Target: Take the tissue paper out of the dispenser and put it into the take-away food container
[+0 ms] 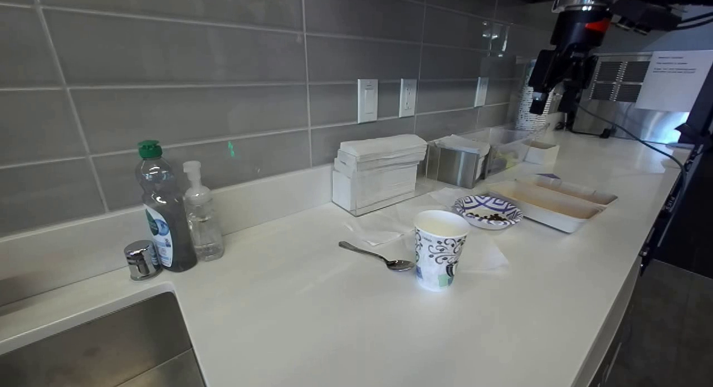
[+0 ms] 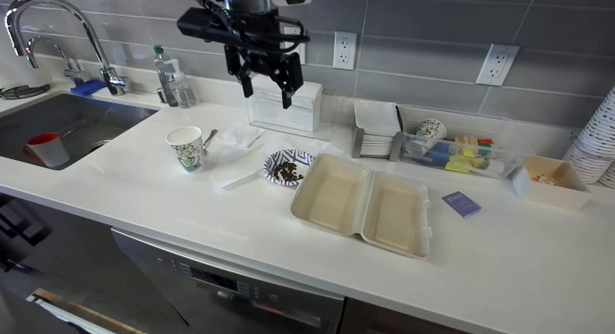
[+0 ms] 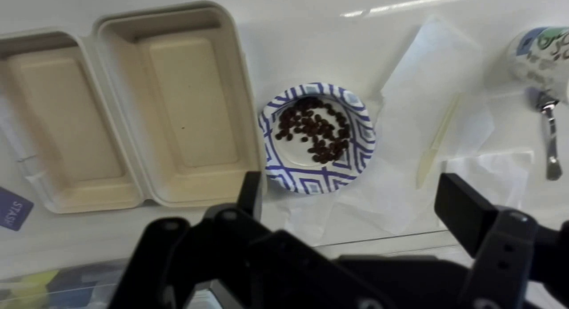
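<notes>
The dispenser (image 1: 456,167) is a small grey-silver box by the wall. It also shows in an exterior view (image 2: 357,141), with a stack of white tissue paper (image 2: 376,120) in it. In the wrist view my gripper mostly hides it; a sliver of the stack (image 3: 203,298) shows at the bottom. The take-away food container (image 2: 331,194) lies open and flat in front of the dispenser, its tan inside bare. It fills the left of the wrist view (image 3: 191,100). My gripper (image 2: 267,97) is open and empty, high above the counter. Its fingers spread wide in the wrist view (image 3: 351,184).
A patterned plate (image 2: 288,156) with dark beans touches or nearly touches the container. A paper cup (image 2: 186,149), a spoon (image 1: 384,258) and loose napkins lie nearby. A taller white ribbed box (image 1: 384,172) and a clear bin (image 2: 461,156) flank the dispenser.
</notes>
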Controlling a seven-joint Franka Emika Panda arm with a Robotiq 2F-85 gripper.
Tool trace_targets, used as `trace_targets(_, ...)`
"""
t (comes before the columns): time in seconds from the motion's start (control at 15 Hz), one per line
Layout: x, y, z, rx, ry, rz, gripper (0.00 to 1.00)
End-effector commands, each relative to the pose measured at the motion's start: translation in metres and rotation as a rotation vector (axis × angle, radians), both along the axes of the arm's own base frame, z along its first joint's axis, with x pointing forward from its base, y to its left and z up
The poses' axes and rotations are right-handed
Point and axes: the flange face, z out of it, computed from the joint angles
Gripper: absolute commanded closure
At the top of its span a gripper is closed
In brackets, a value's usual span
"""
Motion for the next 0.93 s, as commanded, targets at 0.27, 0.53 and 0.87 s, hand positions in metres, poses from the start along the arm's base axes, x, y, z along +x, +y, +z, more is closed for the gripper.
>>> trace_targets(0.27,0.003,-0.001,-0.001,-0.004,-0.002,0.000,0.00)
trace_targets(0.53,0.022,-0.025,-0.013,0.052,-0.009,-0.046,0.00)
trace_targets(0.87,0.064,-0.075,-0.030,0.095,-0.066,-0.109,0.00)
